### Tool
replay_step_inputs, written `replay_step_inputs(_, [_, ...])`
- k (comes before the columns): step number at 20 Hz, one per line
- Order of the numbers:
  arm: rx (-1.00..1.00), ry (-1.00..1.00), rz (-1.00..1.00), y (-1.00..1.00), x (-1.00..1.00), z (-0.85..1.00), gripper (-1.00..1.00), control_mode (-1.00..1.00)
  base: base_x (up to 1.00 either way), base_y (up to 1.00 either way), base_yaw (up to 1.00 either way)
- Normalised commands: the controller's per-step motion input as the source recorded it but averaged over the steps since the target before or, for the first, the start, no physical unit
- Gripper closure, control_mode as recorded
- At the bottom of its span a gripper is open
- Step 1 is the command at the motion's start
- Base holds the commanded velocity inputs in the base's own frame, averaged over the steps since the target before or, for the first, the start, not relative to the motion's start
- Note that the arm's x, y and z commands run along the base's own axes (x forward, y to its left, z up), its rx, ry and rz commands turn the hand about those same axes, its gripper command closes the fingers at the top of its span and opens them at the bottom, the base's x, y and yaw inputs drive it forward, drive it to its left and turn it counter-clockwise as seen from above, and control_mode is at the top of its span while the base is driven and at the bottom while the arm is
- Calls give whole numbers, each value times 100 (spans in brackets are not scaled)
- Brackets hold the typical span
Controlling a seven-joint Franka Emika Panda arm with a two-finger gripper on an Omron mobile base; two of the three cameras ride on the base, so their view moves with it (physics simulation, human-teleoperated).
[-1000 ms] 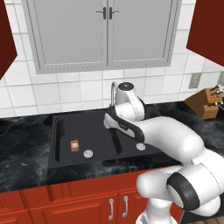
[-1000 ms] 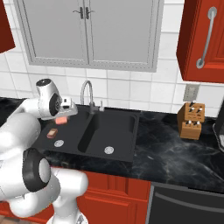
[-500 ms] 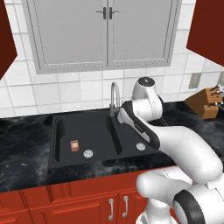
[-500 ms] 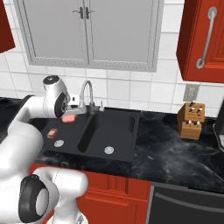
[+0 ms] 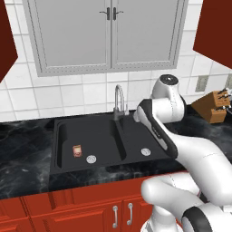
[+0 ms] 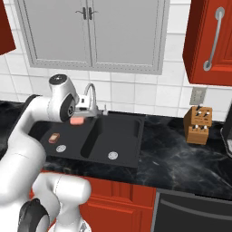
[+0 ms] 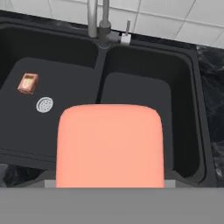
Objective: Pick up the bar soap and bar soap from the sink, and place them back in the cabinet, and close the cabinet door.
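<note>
We are seeing a salmon-pink bar soap (image 7: 110, 146) and a smaller brown bar soap (image 5: 77, 151) showing a paler face. The sink (image 5: 136, 136) is looking matte black with silver drains. The table (image 6: 181, 154) is showing black marble veined grey. The cabinet door (image 6: 213, 41) is glowing bright red.

Pink bar soap (image 7: 110, 146) (image 6: 77, 120): you have it aloft over the sink (image 7: 144, 70) (image 5: 108, 131), broad salmon face to the hand camera. Brown bar soap (image 5: 77, 151) (image 7: 27, 83) (image 6: 54, 137): flat on left basin floor, near the drain. Red cabinet door (image 6: 212, 41): silver handle, upper right.
</note>
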Motion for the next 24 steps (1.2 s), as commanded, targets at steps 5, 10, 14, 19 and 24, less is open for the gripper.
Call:
replay_step_inputs(5, [6, 0, -9, -31, -20, 45, 100, -100, 0, 0, 0])
replay_step_inputs(10, [3, 0, -8, -27, -16, 33, 100, -100, 0, 0, 0])
replay_step_inputs(14, [0, -2, -5, -19, -16, 12, 100, -100, 0, 0, 0])
replay_step_inputs(19, [0, -4, -3, -14, -25, 0, 100, -100, 0, 0, 0])
replay_step_inputs(24, [0, -3, -5, -9, -27, 11, 100, -100, 0, 0, 0])
